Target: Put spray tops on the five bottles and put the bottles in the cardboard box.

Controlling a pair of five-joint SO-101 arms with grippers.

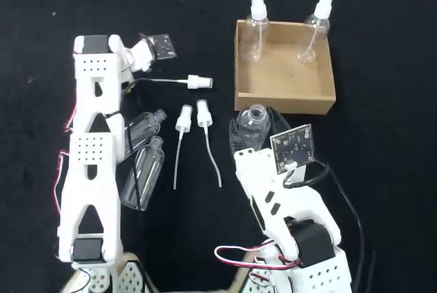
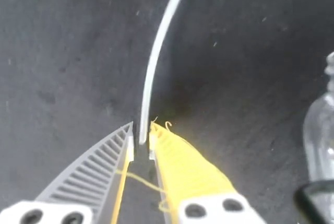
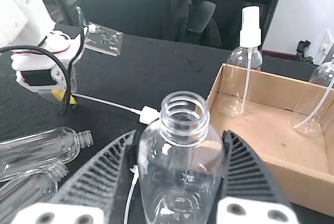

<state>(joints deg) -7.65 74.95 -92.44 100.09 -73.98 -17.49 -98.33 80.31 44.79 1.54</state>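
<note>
Two bottles with spray tops fitted stand upright in the cardboard box (image 1: 283, 78): the left capped bottle (image 1: 257, 30) and the right capped bottle (image 1: 315, 30), both against its far wall.

Right gripper (image 3: 179, 138): jaws clamped on either side of an uncapped bottle (image 3: 180, 166), held upright with its neck open, just outside the box's near wall.

Left gripper (image 2: 141, 130): fingertips nearly shut on either side of the thin tube of a spray top (image 1: 200, 82), which lies flat on the black table (image 1: 382, 170), its head pointing towards the box.

Between the arms lie two loose spray tops, one (image 1: 183, 119) beside the other (image 1: 203, 112), apart from both grippers.

Two uncapped spare bottles lie on their sides against the left arm, the upper spare bottle (image 1: 145, 129) and the lower spare bottle (image 1: 143, 170), both partly hidden by the arm.
</note>
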